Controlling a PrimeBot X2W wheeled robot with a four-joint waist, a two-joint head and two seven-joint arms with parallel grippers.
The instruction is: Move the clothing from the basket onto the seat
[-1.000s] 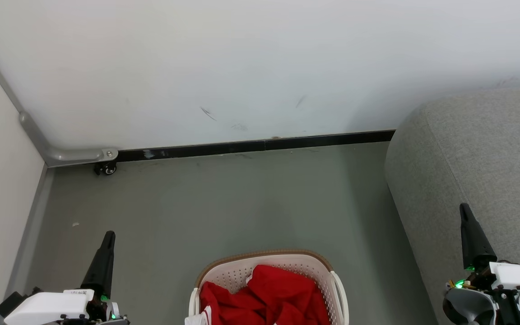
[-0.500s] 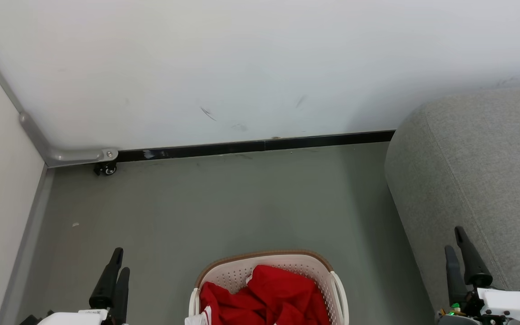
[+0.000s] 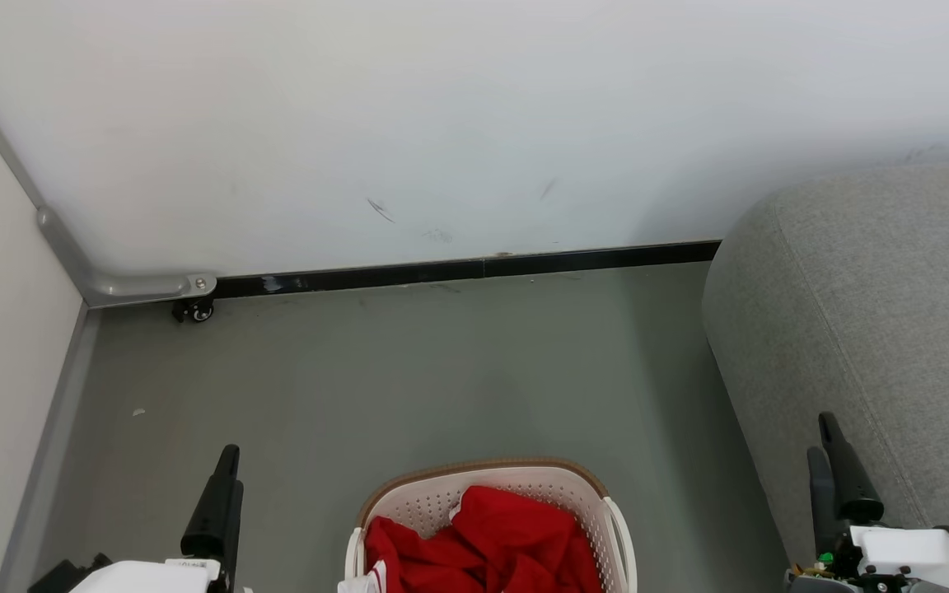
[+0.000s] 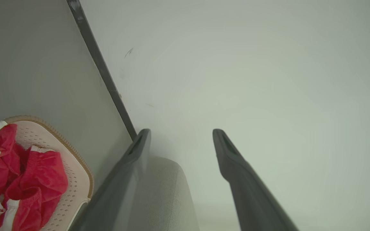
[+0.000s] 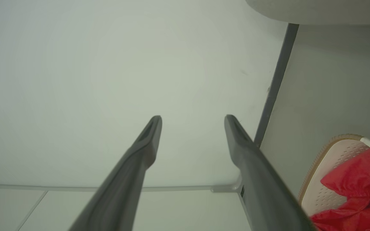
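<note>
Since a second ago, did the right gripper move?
Yes. The right gripper slid down the head view, back toward the robot, against the sofa.

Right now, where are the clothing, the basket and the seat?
clothing (image 3: 516, 535), head view, on the uppermost red fold.
basket (image 3: 421, 501), head view, on its perforated inner wall.
seat (image 3: 878, 313), head view, on its grey upholstered top.

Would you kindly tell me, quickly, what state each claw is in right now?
Left claw: open, fingers spread apart, holding nothing.
Right claw: open, fingers spread apart, holding nothing.
</note>
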